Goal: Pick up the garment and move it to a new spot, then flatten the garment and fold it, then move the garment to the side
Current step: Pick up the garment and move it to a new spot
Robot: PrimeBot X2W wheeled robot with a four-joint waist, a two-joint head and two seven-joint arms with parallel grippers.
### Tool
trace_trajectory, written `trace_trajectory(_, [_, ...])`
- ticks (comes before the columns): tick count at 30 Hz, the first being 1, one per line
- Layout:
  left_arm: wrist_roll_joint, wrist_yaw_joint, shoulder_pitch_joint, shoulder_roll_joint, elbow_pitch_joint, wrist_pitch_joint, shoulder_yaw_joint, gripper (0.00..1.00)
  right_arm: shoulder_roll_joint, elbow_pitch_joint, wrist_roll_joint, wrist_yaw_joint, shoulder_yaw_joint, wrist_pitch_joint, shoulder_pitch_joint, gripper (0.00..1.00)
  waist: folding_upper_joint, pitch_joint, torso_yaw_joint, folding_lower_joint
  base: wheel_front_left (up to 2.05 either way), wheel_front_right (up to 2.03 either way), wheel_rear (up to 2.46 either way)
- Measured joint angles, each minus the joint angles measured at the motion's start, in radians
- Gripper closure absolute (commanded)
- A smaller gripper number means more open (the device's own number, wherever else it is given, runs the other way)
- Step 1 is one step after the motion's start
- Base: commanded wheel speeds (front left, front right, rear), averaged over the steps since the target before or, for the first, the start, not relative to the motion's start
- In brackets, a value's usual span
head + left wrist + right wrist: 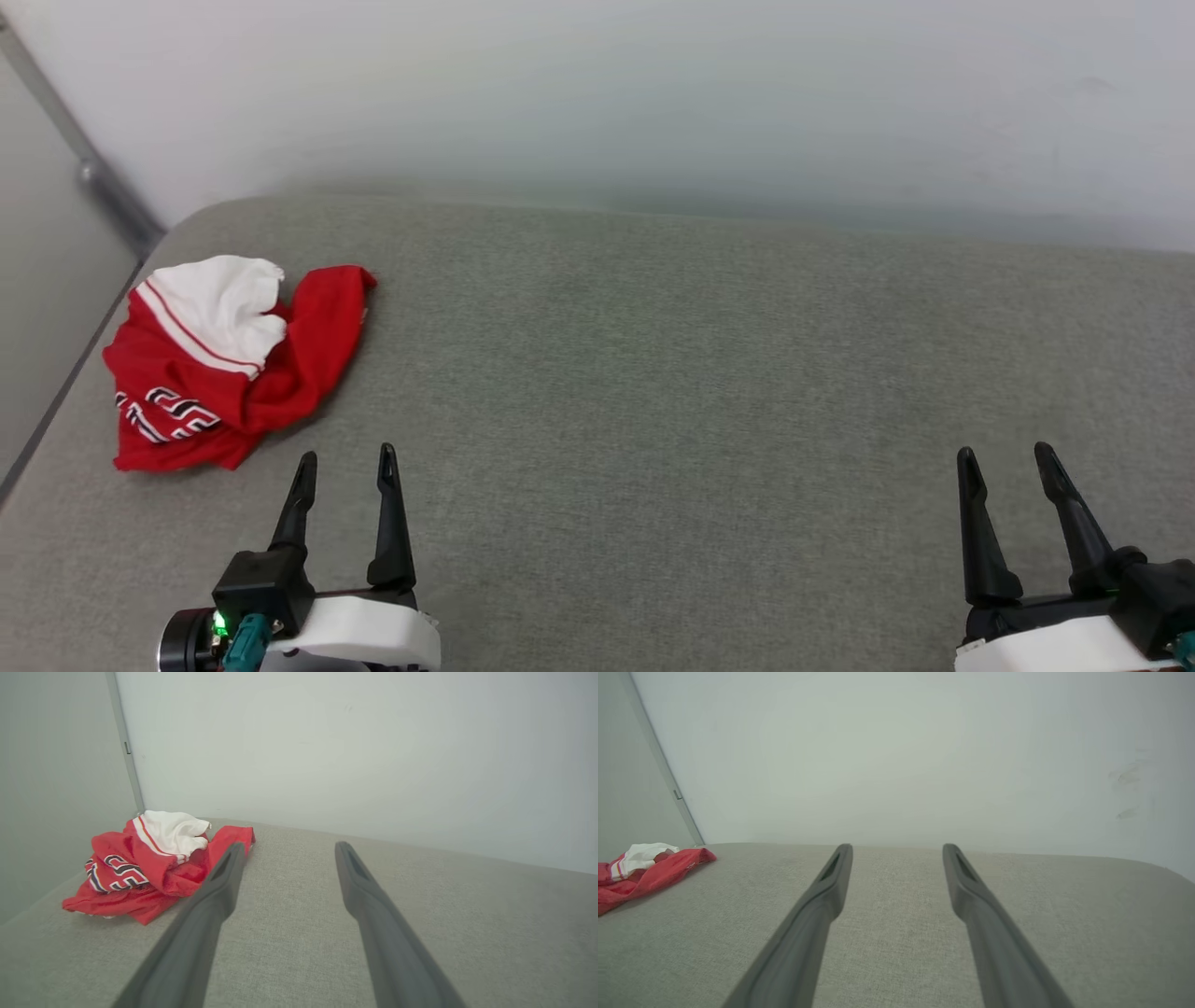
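Left end effector point(346, 455) and right end effector point(1005, 451) gape empty. Garment point(224, 364) lies crumpled far left, probably best pinched at a raised red fold

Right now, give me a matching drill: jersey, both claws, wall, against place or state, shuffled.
1 jersey
2 left claw
3 right claw
4 wall

A open, lower right, far from jersey
B pale, at the back
C crumpled, far left
D open, near jersey, not touching

Pairs: 1-C, 2-D, 3-A, 4-B
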Motion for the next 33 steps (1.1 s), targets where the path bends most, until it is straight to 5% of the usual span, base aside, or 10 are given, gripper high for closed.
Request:
trace_trajectory(22, [-0.026,0.018,-0.005,0.0,0.003,0.0,0.028,0.0,0.0,-0.006,-0.035,0.0,0.009,0.0,-0.001,0.0,0.0,0.022,0.309,0.0,0.0,0.0,0.0])
trace_trajectory(33, [-0.035,0.008,-0.014,0.0,0.008,0.0,0.068,0.0,0.0,-0.007,-0.044,0.0,0.02,0.0,-0.004,0.0,0.0,0.03,0.352,-0.0001,0.0,0.0,0.0])
